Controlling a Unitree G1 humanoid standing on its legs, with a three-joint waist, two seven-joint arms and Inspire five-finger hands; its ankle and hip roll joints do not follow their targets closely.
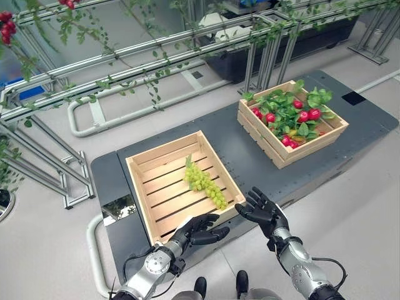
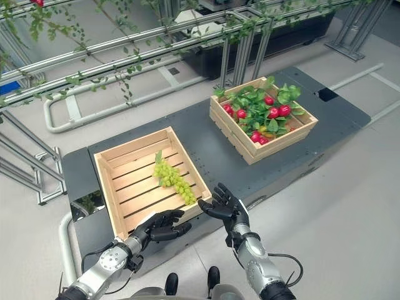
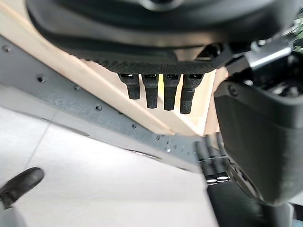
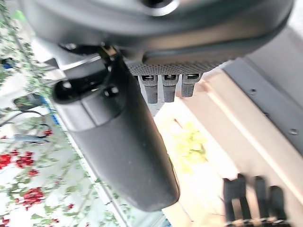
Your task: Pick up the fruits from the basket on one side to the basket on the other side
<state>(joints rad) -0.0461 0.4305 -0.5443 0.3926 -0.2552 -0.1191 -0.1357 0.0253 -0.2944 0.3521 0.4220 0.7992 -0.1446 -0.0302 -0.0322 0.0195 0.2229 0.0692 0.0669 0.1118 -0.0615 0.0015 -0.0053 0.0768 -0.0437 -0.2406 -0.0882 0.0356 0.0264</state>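
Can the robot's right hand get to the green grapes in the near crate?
Probably yes. The right hand hangs open at the crate's near corner, holding nothing, and the grapes lie uncovered on the slats just beyond it. The left hand sits off to the side, not between them.

Indoor robotics test area staged as a fruit-picking site. A low dark grey platform (image 1: pixel 250 150) stands on a smooth pale grey floor (image 1: pixel 362 206) and carries two slatted wooden crates: the near crate (image 1: pixel 181 184) holds a bunch of green grapes (image 1: pixel 203 180); the far crate (image 1: pixel 290 122) holds red fruits among green leaves (image 1: pixel 294 112). Behind the platform, aluminium rail frames (image 1: pixel 125 56) are hung with trailing leafy vines (image 1: pixel 144 75) bearing red berries (image 1: pixel 6 28). A dark trough (image 1: pixel 281 37) sits beyond the rails.
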